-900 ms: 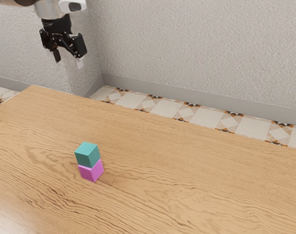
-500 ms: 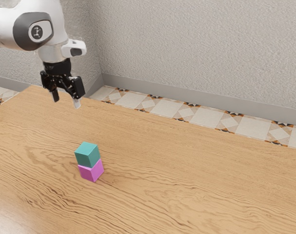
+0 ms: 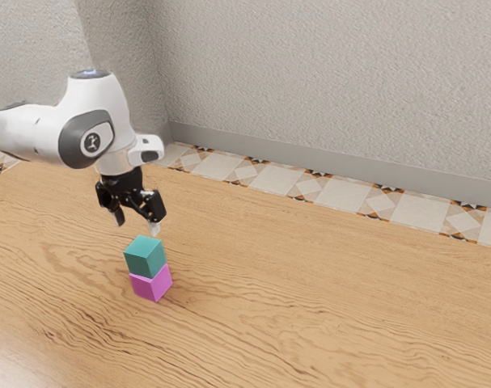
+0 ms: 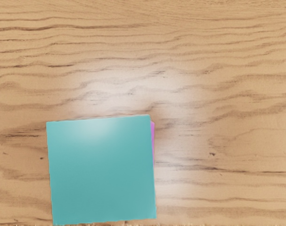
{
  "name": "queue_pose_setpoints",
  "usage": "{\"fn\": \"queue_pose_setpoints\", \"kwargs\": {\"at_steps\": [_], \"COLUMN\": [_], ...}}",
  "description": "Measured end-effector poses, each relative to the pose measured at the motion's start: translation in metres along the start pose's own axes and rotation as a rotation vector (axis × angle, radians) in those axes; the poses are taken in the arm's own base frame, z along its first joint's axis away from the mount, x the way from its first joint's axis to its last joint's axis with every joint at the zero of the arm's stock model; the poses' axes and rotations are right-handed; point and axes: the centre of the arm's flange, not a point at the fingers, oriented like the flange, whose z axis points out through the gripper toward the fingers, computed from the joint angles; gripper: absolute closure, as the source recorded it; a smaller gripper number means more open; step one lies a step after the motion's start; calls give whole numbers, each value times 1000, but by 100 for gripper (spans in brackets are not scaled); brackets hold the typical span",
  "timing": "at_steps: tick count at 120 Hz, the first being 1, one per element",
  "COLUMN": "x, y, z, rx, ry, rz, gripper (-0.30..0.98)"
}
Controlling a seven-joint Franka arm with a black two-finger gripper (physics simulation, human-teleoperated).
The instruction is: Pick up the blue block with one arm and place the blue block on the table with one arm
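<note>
My gripper point(image 3: 137, 227) hangs fingers down just above the stacked blocks in the exterior view, open, its two fingers apart with nothing between them. Right below it is the blue block point(image 3: 146, 257), teal in colour, resting on a pink block point(image 3: 153, 284) that stands on the wooden table point(image 3: 310, 299). From the wrist view, the blue block point(image 4: 102, 169) is seen from above, and a thin strip of the pink block point(image 4: 152, 141) peeks out along one side.
Beyond the table's far edge lie a patterned tile floor point(image 3: 342, 194) and a textured grey wall point(image 3: 326, 81). The white arm reaches in from the exterior view's left, above the table.
The arm has come down a long way and slightly toward the exterior view's right, bringing my open gripper close over the stack. Both blocks have stayed where they were.
</note>
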Motion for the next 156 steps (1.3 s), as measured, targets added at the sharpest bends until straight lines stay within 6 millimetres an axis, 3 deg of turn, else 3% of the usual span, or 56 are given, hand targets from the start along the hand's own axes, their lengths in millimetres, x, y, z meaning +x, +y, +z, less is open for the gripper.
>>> {"fn": "queue_pose_setpoints", "kwargs": {"at_steps": [39,82,124,156], "x": [5,10,11,13], "y": [-7,-7,-25,-16], "z": [38,53,66,82], "rx": [7,13,14,2], "ry": [16,12,-7,-31], "rz": [-28,-35,-72,-71], "gripper": [0,0,0,0]}}
